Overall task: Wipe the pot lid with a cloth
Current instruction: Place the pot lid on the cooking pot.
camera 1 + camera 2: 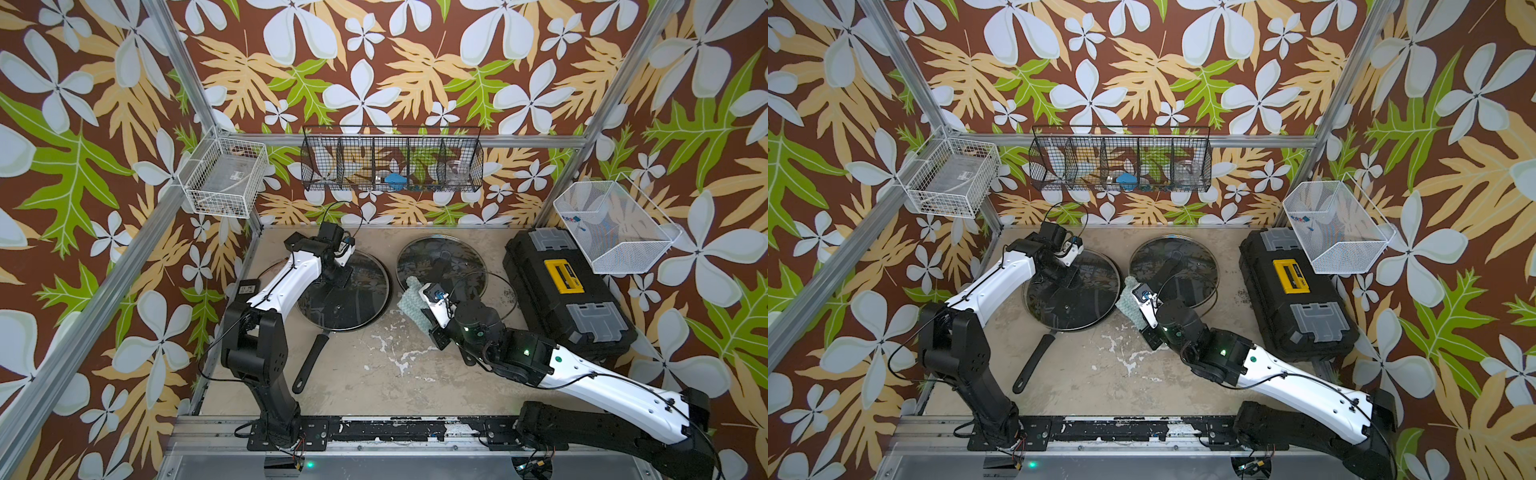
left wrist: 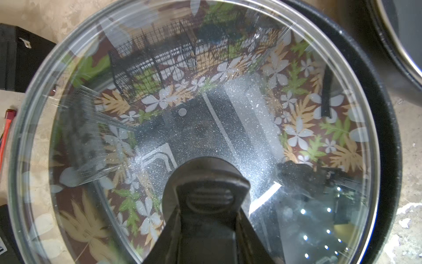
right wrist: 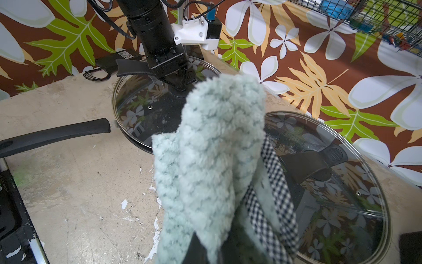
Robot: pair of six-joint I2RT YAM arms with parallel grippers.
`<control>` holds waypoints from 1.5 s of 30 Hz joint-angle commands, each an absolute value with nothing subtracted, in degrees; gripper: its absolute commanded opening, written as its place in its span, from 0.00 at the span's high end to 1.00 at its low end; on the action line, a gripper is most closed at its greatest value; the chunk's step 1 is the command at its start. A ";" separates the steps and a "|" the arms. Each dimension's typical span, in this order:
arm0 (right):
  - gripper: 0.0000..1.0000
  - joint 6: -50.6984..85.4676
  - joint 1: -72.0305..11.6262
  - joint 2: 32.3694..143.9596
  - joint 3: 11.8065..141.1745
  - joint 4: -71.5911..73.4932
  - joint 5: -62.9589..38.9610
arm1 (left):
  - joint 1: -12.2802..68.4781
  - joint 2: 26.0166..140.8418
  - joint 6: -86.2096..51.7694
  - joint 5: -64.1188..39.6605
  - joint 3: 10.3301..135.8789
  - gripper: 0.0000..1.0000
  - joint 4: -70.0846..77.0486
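Bunching upward in pale teal, nubby folds with a black-and-white checked trim along one edge, the cloth [image 3: 205,148] is pinched in the closed right end effector [image 3: 205,248], whose fingertips are buried under the fabric. In both top views it sits between the two glass lids; whether it touches either is unclear. The pot lid [image 2: 228,109] rests on a black pan [image 1: 309,361], and the left end effector [image 2: 209,205] is clamped shut on its dark handle. The second lid [image 3: 331,201] lies on another dark pan. Reflected wallpaper obscures both glass surfaces.
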State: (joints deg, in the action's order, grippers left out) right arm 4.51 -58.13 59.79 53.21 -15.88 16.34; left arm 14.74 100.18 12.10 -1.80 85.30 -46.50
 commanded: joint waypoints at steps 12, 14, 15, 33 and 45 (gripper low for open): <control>1.00 5.63 -58.12 59.78 53.61 -15.21 16.61 | 14.60 99.83 11.78 -8.31 85.47 1.00 -43.68; 1.00 5.62 -58.13 59.75 53.66 -15.21 16.52 | 14.59 100.01 11.82 -8.02 85.30 1.00 -43.68; 1.00 5.63 -58.05 59.68 53.61 -15.21 16.61 | 14.60 100.17 11.79 -7.66 85.25 1.00 -43.68; 1.00 5.81 -58.12 59.43 53.55 -15.21 16.79 | 14.59 99.34 11.55 -7.63 85.25 0.75 -43.41; 1.00 5.80 -58.14 58.98 53.41 -15.42 17.48 | 14.59 98.35 11.78 -6.71 84.20 0.62 -43.73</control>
State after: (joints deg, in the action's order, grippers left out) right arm 5.58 -58.15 59.31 53.28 -15.88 16.53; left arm 14.63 98.63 11.51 -6.50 84.36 -44.36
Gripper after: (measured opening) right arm 0.075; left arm 0.385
